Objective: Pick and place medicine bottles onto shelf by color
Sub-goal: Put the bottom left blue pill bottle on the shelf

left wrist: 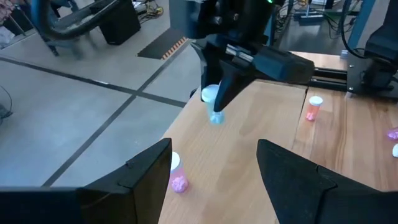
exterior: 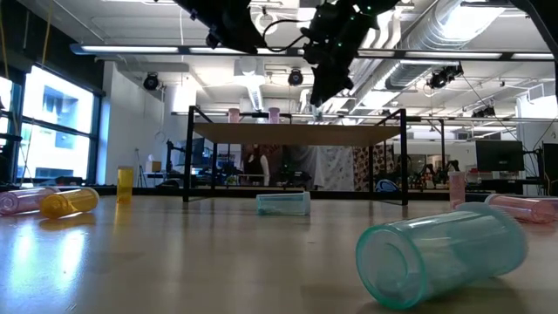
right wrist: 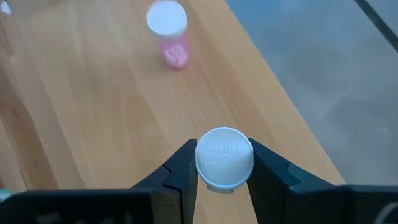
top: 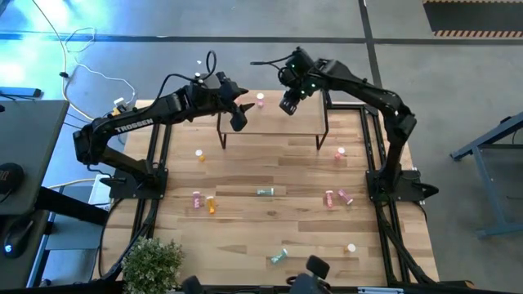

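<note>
Early stage. Shelf [top: 270,122] carries two pink bottles [exterior: 234,114]. Right pincer [right wrist: 224,163], above the shelf, grips a teal bottle [left wrist: 214,107]. Left pincer [left wrist: 214,171] hangs open, empty. Roughly ten bottles remain on the worktop [top: 245,237].

Smooth pale-wood shelf [top: 270,122]; translucent plastic bottles [exterior: 443,251].
</note>
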